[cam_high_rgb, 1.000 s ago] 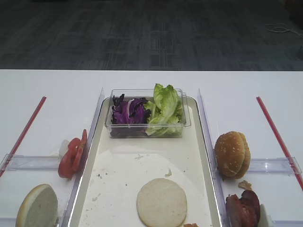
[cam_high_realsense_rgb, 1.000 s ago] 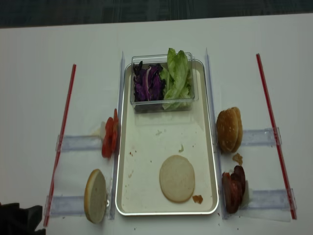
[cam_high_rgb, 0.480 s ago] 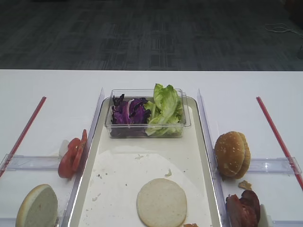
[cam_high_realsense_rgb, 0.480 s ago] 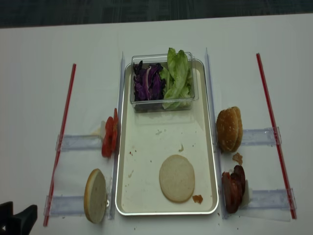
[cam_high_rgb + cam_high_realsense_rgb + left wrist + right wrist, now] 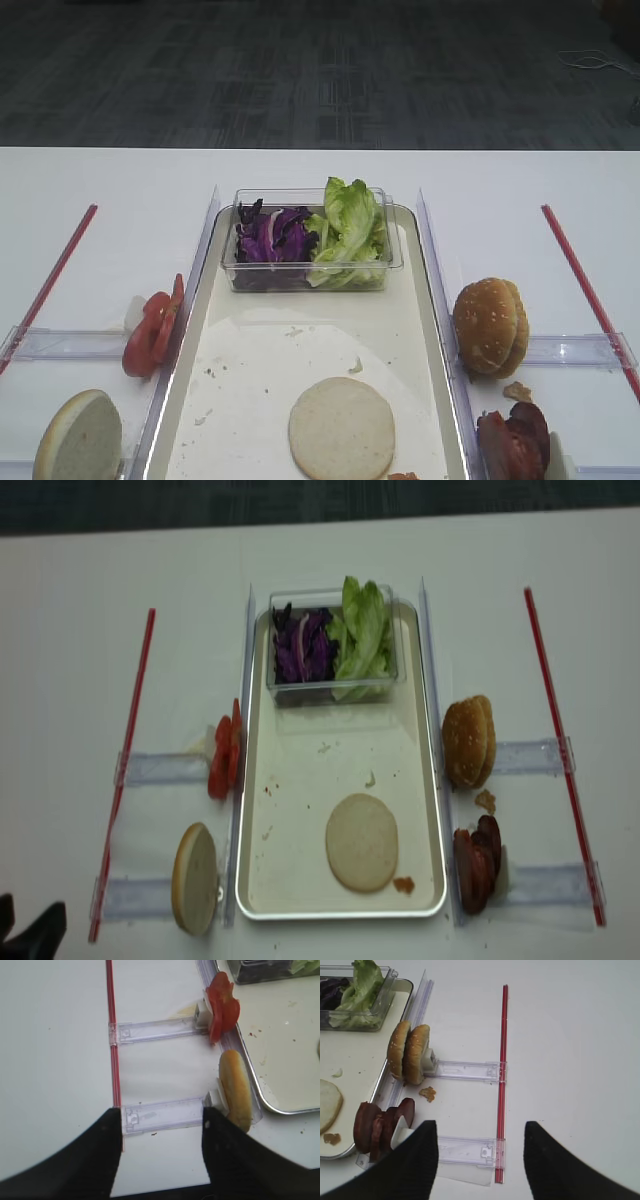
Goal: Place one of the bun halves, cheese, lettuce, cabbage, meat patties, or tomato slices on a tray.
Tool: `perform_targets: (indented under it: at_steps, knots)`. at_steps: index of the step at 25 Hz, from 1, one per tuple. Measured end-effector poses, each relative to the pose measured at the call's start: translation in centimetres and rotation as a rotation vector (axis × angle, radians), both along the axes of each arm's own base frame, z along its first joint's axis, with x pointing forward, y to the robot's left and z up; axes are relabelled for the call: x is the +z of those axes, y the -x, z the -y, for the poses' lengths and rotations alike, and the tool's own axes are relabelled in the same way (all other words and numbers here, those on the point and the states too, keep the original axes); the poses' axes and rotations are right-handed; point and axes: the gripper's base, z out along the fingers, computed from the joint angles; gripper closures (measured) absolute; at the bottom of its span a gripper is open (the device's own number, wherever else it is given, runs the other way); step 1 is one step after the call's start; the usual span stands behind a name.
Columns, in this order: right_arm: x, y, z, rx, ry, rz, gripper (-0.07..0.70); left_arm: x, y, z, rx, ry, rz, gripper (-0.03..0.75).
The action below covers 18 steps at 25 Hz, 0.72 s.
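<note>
Bun half [image 5: 361, 842]: flat on the tray [image 5: 300, 780], near its front edge. Second bun half [image 5: 195, 879]: on edge, outside the tray's left rim. Lettuce [image 5: 362, 635], cabbage [image 5: 303, 648]: clear box [image 5: 330, 687], tray's far end. Tomato slices [image 5: 224, 758]: left; meat patties [image 5: 477, 868]: right. Left fingers [image 5: 100, 1155] apart, empty; right fingers [image 5: 415, 1160] apart, empty.

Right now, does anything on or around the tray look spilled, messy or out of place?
Minor mess only. The tray has crumbs and smears on its bare floor, an orange-brown scrap lies beside the flat bun half, and a loose crumb sits on the table between the sesame buns and the meat patties.
</note>
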Motion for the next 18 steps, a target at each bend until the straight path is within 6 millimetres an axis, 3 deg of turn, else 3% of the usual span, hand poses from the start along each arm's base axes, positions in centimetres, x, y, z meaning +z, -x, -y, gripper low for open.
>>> perform_targets:
  at_steps: [18]
  knots:
    - [0.0, 0.0, 0.0, 0.002, -0.002, 0.0, 0.223, -0.1, 1.7, 0.0, 0.004, 0.005, 0.111, 0.366]
